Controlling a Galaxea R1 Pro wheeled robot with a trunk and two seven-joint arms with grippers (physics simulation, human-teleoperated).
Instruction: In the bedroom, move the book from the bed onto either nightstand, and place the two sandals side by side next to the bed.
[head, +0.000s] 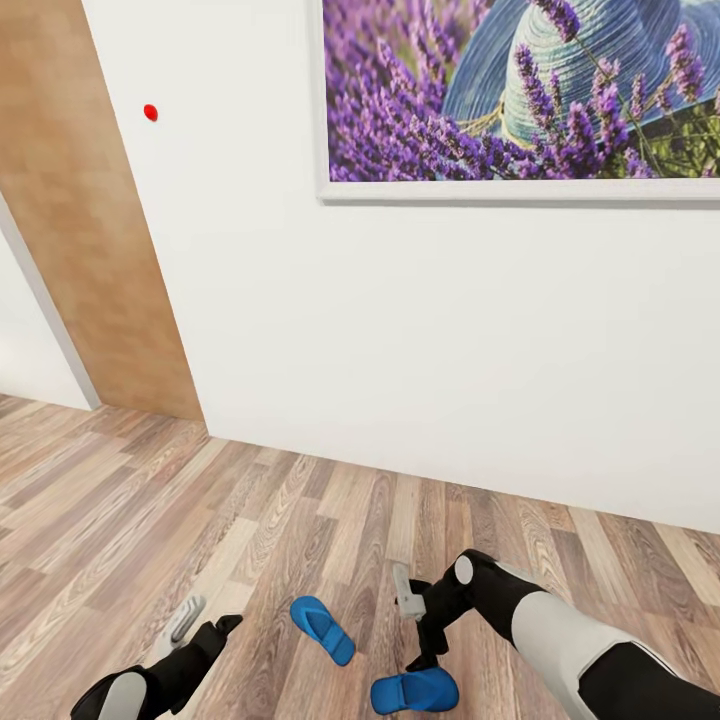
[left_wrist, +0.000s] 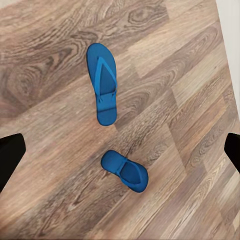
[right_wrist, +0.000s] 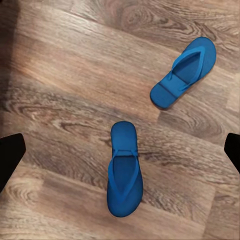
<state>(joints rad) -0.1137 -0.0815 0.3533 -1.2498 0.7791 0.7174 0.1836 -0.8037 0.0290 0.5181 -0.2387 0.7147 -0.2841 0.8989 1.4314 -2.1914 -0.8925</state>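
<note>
Blue sandals, two in count, lie on the wood-plank floor (head: 150, 520) in front of you, near each other but not touching and not parallel. The first sandal (head: 322, 629) lies between the two arms; the second sandal (head: 414, 690) lies just beside the right gripper (head: 408, 594). Both appear strap-side up.

Both grippers are empty. The wrist views show the fingers of each at the outer edges with a wide gap, so treat both sets of jaws as apart. The left gripper (head: 185, 620) hangs above the floor, well clear of either sandal.

Procedure, as judged from this position:
1. Select one sandal per arm; the second sandal suits the right arm.
2. Centre the sandal between the fingers in the wrist view before descending.
3. Grip across the sole's narrow width, not the strap.

Count: two sandals, two grippers, one framed lavender picture (head: 520, 95), one wooden door (head: 85, 230). Bed, book and nightstand are not visible here.
</note>
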